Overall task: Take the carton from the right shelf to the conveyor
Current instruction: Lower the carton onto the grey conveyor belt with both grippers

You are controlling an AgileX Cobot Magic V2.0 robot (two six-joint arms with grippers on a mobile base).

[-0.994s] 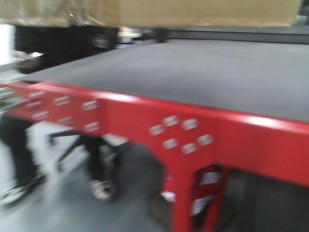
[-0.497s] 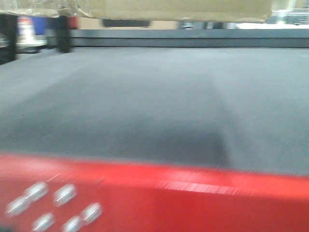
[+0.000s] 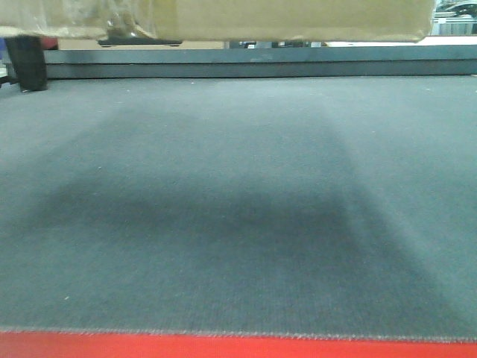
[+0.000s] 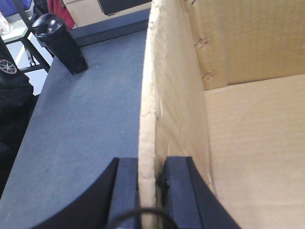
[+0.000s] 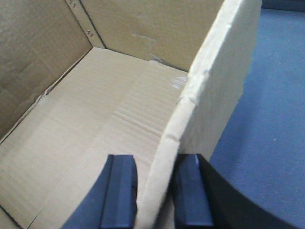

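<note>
One carton (image 3: 298, 19), brown corrugated cardboard, open-topped, with metal staples (image 4: 202, 43) along an inner seam and crinkled clear tape (image 3: 74, 22) at its lower edge. It hangs over the conveyor (image 3: 238, 224), clear of the belt, with a broad shadow on the belt beneath.

The left gripper (image 4: 147, 186) is closed down to the thickness of the carton's left wall, one black finger (image 4: 126, 191) outside and one inside. The right gripper (image 5: 155, 191) clamps the right wall the same way, and the board is creased there.

The belt is flat, dark grey and finely textured, edged by a red frame (image 3: 223, 347) at the near side. A dark rail (image 3: 261, 63) runs along the far side.

One black cylindrical item (image 4: 59, 43), possibly a lidded flask, stands at the belt's far left.
</note>
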